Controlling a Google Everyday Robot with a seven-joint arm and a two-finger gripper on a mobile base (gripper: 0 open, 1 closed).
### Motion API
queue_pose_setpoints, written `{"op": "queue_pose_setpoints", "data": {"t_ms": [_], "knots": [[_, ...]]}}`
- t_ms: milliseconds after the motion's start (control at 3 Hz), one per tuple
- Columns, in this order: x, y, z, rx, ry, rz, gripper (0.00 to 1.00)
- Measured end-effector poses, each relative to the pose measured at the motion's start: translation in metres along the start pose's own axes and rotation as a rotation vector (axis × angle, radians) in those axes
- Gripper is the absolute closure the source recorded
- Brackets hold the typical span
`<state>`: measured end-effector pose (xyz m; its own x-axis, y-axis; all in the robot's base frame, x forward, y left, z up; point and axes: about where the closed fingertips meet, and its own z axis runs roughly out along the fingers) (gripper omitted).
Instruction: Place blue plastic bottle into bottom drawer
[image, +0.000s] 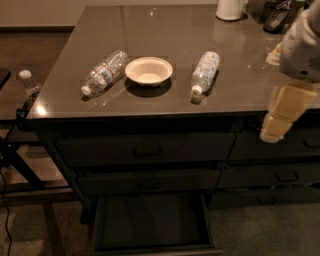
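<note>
The blue plastic bottle (205, 72) lies on its side on the dark countertop, white cap toward the front edge, just right of a white bowl (149, 71). The bottom drawer (150, 220) is pulled open below the two handled drawers, and its dark interior shows nothing inside. My gripper (276, 122) hangs at the right edge of the view, off the counter's front edge. It is to the right of the blue bottle, higher than it, and not touching it.
A clear ribbed bottle with a red-and-white label (105, 74) lies left of the bowl. A white jug (230, 7) and dark items (277, 15) stand at the counter's back right. A small capped bottle (27, 82) sits on a stand at the left. More drawers (280, 175) are at the right.
</note>
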<state>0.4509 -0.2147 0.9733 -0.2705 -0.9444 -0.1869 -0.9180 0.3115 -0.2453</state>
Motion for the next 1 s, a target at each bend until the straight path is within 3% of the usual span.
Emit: {"op": "queue_pose_setpoints", "data": {"t_ms": [667,1000], "knots": [[-0.004,-0.029,0.041,-0.013,0.145,0.155,0.0],[-0.006,-0.031,0.042,-0.003,0.139,0.165,0.0]]}}
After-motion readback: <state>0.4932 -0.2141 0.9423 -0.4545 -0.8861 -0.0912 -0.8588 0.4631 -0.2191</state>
